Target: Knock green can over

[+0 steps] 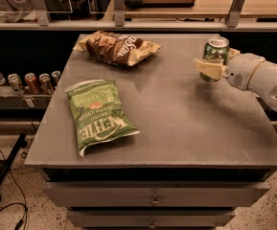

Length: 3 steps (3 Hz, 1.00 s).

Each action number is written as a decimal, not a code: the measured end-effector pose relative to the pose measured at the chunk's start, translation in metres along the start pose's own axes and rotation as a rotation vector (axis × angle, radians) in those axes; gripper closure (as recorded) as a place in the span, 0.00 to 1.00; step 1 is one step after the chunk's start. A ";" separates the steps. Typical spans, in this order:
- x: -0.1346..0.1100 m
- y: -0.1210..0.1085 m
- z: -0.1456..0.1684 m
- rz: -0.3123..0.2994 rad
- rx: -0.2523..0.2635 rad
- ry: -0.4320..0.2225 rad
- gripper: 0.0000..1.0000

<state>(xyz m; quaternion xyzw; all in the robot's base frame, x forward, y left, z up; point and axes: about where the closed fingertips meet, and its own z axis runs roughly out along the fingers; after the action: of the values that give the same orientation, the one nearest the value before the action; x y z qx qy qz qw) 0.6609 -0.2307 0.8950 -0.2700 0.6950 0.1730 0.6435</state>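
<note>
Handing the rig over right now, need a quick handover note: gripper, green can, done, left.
Gripper: at the right side of the table, closed on the green can, arm reaching in from the right.
Green can: upright, near the table's far right corner.
Other items: green chip bag lying flat front left, brown chip bag at the far side, both well clear of the can.
Done: gripper brought to the can.
Left: the can is not yet knocked over. Probably a further lift of the held can; best kept away from the table's edge.
</note>
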 end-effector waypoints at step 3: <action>-0.057 -0.001 -0.008 -0.387 -0.190 0.075 1.00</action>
<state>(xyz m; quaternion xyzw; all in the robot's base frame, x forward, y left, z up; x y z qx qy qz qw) 0.6561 -0.2273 0.9527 -0.4639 0.6343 0.1009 0.6102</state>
